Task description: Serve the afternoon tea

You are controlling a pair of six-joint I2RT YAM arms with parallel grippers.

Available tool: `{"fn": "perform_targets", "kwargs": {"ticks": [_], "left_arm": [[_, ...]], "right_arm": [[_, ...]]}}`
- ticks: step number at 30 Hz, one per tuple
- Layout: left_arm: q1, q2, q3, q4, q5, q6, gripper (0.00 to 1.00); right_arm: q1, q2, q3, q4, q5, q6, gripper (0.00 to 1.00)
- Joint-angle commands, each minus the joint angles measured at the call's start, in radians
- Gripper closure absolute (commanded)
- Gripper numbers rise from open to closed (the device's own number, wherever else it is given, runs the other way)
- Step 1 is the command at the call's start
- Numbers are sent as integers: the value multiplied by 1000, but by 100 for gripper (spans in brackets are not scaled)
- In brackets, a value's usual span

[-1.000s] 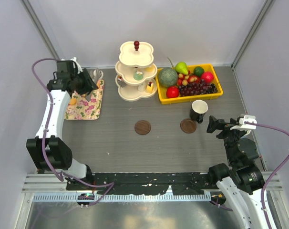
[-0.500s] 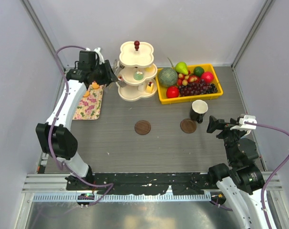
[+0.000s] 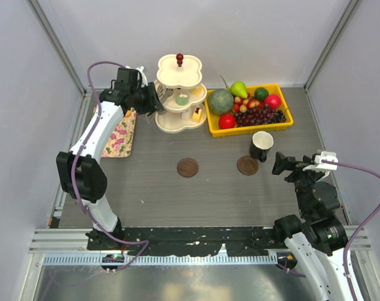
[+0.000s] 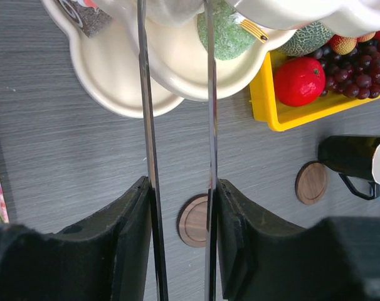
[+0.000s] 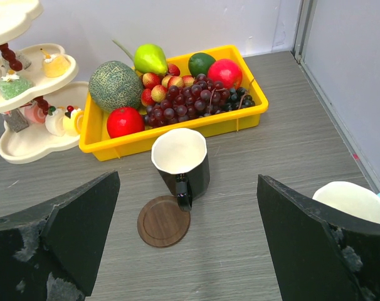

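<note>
steel tongs (image 4: 146,125), clenched in the left gripper (image 4: 182,188), pointed under the stand (image 4: 115,94) tier at frame top, tips hidden. the move wanted a level entry, clear of the green sweet (image 4: 231,34) there. right gripper (image 3: 281,164) gaped empty near the mug (image 3: 262,145).

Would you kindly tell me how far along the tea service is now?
Done: a green piece and a yellow wedge sit on the tiered stand. In hand: the left gripper holds tongs at the stand. Remaining: the black mug stands beside a coaster, not on it; the other coaster is bare; the right gripper is open.
</note>
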State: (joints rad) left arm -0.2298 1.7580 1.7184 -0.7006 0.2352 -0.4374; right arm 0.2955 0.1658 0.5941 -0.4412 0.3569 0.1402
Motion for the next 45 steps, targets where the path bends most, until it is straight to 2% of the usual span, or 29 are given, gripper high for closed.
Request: {"fn": "perform_targets", "kwargs": {"ticks": [1, 11, 18, 26, 31, 36, 40, 45], "left_arm": [[0, 12, 50, 21, -11, 17, 52], [-2, -15, 35, 39, -43, 23, 39], [0, -106, -17, 26, -69, 43, 41], [17, -268, -204, 30, -103, 66, 49], [73, -400, -348, 24, -112, 80, 53], [191, -479, -460, 9, -131, 86, 53], [293, -463, -506, 10, -135, 82, 51], [362, -368, -511, 26, -132, 68, 49]], "right_arm": [[2, 1, 4, 36, 14, -8, 2], [4, 3, 4, 38, 14, -7, 2], [4, 1, 4, 36, 13, -8, 2], [4, -2, 6, 36, 8, -7, 2], [5, -3, 4, 38, 11, -7, 2], [2, -2, 6, 38, 4, -7, 2], [4, -2, 6, 39, -3, -5, 2], [4, -6, 4, 39, -1, -4, 2]]}}
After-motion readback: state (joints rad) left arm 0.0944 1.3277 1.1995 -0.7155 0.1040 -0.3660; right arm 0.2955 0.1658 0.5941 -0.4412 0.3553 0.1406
